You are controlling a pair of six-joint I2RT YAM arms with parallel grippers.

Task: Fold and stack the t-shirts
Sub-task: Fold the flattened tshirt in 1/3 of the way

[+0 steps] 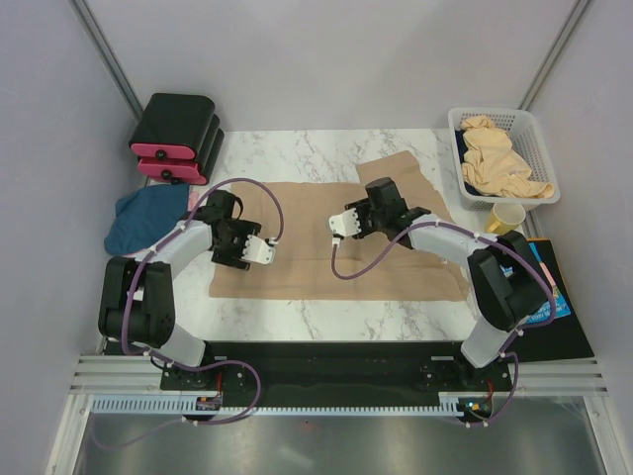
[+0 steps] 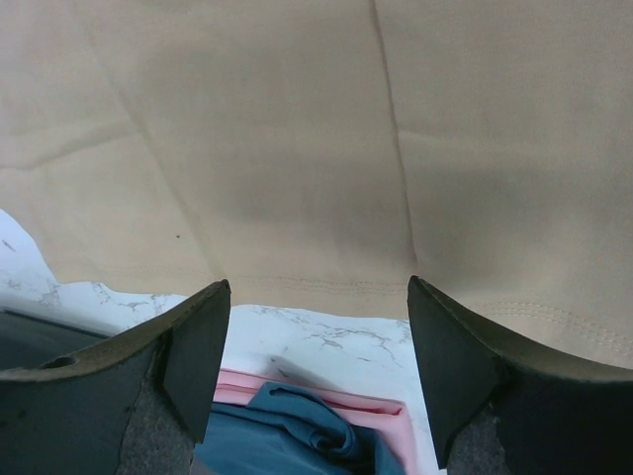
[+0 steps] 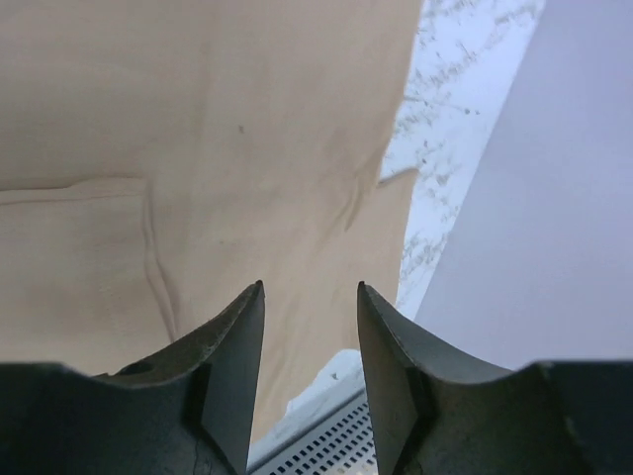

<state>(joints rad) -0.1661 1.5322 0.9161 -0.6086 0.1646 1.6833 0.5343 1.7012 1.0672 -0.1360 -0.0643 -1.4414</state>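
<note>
A tan t-shirt [image 1: 336, 267] lies spread flat across the marble table, with one part folded over at its far right [image 1: 396, 178]. My left gripper [image 1: 255, 253] hovers over the shirt's left part, open, with nothing between its fingers. In the left wrist view, the left gripper [image 2: 316, 287] frames the tan cloth [image 2: 297, 148], whose hem runs just beyond the fingertips. A dark blue t-shirt [image 2: 287, 435] lies on a folded pink one [image 2: 396, 421]. My right gripper [image 1: 341, 226] is above the middle of the tan shirt [image 3: 198, 148]. In its wrist view the right gripper [image 3: 310, 287] is open and holds nothing.
The dark blue t-shirt [image 1: 148, 218] sits at the table's left edge. Black-and-pink boxes [image 1: 178, 134] stand at the back left. A white mesh basket [image 1: 534, 134] at the back right holds more tan shirts [image 1: 499, 163]. A yellow cup [image 1: 506, 218] stands in front of it, and a blue packet [image 1: 547, 287] lies nearer on the right.
</note>
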